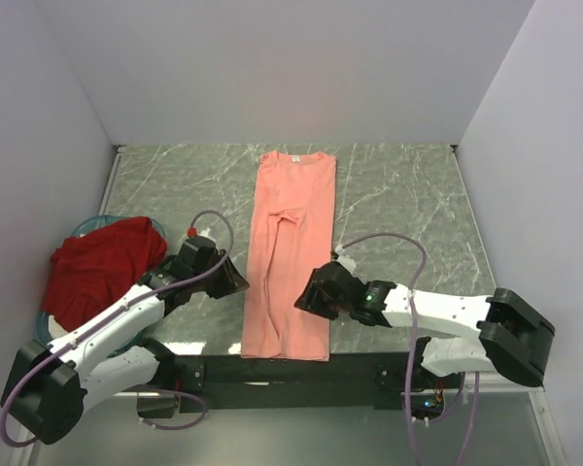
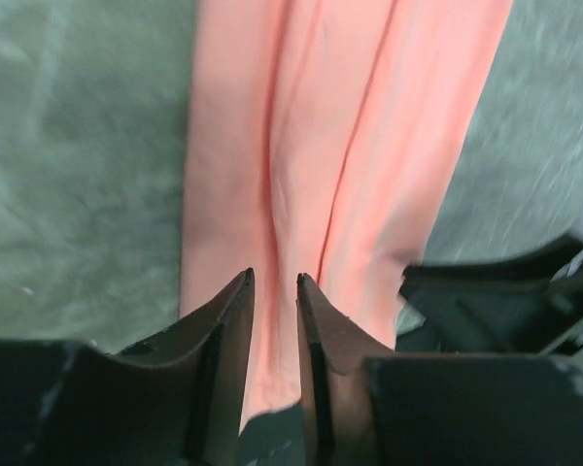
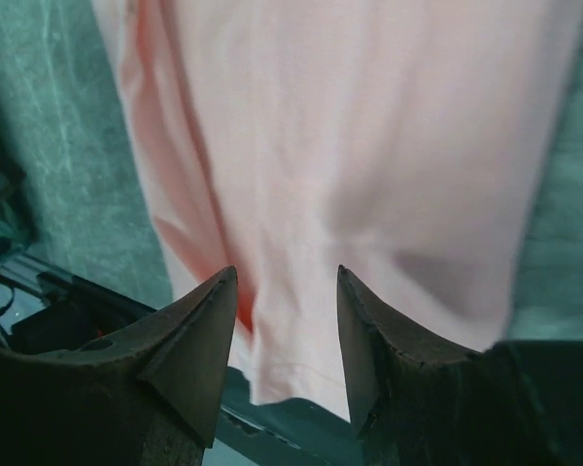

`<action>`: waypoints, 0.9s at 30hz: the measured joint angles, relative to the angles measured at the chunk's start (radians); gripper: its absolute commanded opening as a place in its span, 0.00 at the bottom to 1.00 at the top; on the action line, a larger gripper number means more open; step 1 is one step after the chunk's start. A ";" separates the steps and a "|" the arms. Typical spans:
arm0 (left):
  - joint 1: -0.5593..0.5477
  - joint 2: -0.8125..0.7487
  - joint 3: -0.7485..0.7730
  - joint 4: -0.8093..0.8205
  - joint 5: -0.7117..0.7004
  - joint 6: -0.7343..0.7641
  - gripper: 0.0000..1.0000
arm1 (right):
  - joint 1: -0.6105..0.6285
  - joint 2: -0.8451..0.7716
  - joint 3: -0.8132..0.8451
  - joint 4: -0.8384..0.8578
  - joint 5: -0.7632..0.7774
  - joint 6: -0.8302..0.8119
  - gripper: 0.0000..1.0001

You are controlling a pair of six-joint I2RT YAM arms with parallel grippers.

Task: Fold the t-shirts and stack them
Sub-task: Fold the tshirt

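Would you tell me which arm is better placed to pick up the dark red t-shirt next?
Left, probably: the dark red t-shirt lies heaped beside the left gripper, while the right gripper sits beyond the pink t-shirt.

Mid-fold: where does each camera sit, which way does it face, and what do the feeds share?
Top external: above and behind the bases, looking down at the table; both arms show, salmon-pink t-shirt centre, dark red t-shirt left.
Left wrist: on the left arm, looking past the left gripper at the pink shirt's near end.
Right wrist: likewise past the right gripper, from the other side.
Shared: both wrist views show that hem.
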 measured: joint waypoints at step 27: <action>-0.322 0.023 -0.114 -0.019 0.034 -0.044 0.26 | 0.084 -0.378 -0.188 -0.195 0.051 0.085 0.51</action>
